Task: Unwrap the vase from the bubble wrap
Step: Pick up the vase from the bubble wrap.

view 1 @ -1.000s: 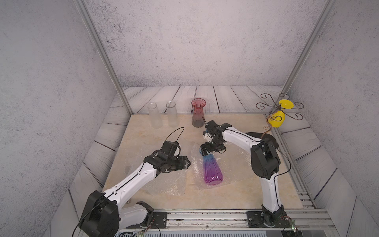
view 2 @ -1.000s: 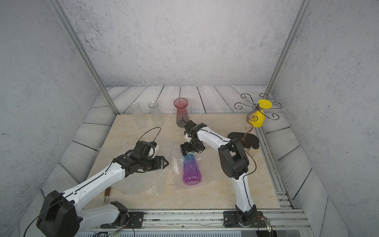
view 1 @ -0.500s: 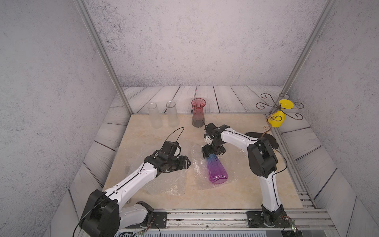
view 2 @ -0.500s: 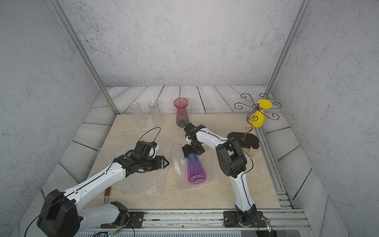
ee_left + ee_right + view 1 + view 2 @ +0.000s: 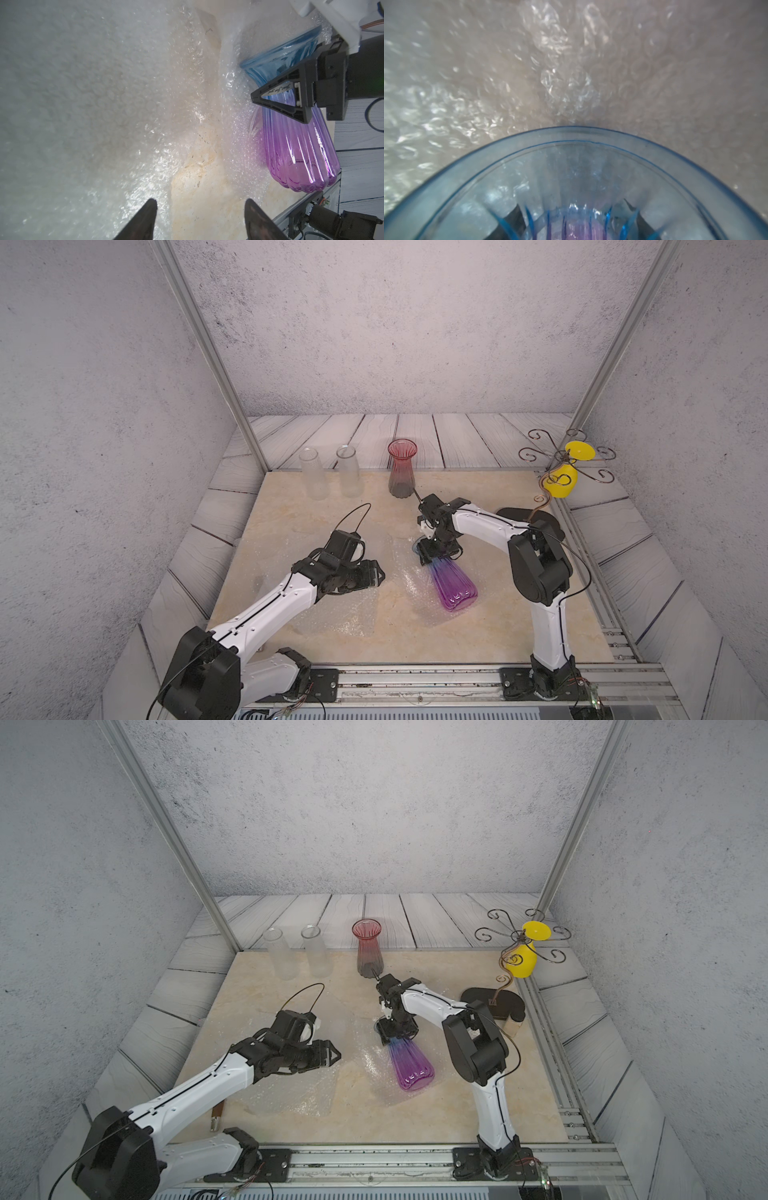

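Sideways, vase (image 5: 452, 584) lies on bubble wrap (image 5: 336, 616).

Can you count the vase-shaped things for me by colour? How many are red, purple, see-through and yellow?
Red vase: 1
Blue-and-purple vase, lying down: 1
Clear tubes, standing up: 2
Yellow piece on the wire stand: 1
Total: 5
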Robot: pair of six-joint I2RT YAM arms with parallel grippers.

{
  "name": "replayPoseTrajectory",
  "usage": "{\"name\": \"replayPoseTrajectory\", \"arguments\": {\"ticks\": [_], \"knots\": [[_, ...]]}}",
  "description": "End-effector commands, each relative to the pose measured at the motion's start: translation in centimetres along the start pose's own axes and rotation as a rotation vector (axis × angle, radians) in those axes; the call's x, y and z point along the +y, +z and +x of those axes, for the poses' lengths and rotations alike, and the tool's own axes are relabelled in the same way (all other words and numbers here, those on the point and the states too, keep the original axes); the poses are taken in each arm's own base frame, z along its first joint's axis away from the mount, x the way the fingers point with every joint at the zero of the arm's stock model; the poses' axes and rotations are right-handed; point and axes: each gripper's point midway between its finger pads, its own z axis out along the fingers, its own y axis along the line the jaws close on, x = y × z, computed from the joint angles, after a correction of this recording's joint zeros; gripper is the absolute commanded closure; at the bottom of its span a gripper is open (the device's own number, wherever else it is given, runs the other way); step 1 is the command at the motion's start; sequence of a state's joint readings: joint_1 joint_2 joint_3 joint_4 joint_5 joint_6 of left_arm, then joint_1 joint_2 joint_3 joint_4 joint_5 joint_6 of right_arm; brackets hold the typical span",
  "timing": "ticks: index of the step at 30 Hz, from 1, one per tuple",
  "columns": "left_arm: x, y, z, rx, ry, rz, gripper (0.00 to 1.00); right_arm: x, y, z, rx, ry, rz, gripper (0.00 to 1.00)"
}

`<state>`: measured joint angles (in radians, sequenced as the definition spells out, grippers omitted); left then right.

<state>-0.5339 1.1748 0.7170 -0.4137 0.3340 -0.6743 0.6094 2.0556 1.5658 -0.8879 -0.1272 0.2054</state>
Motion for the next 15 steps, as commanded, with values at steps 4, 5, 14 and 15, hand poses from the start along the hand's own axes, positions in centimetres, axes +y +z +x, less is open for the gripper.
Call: {"name": "replayPoseTrajectory", "arguments": {"ticks": [4,5,14,15], "knots": [[0.1,-0.5,0.3,-0.005,-0.006,0.005,0.32,-0.3,-5.6,-0.5,-0.118,-0.071,0.037,0.76],[0.1,-0.5,0.3,-0.006,-0.006,0.004,0.32,-0.1,-6.1,-0.5,-0.128,-0.075,0.034,0.78],[0.5,-1.0,0.9,-0.009,-0.019,0.0,0.32,1.9,-12.9,-0.8,-0.357,-0.14,-0.05,0.86],[0.5,-1.1,1.0,-0.009,-0.018,0.0,0.32,2.1,-13.7,-0.9,-0.388,-0.148,-0.064,0.86]]}}
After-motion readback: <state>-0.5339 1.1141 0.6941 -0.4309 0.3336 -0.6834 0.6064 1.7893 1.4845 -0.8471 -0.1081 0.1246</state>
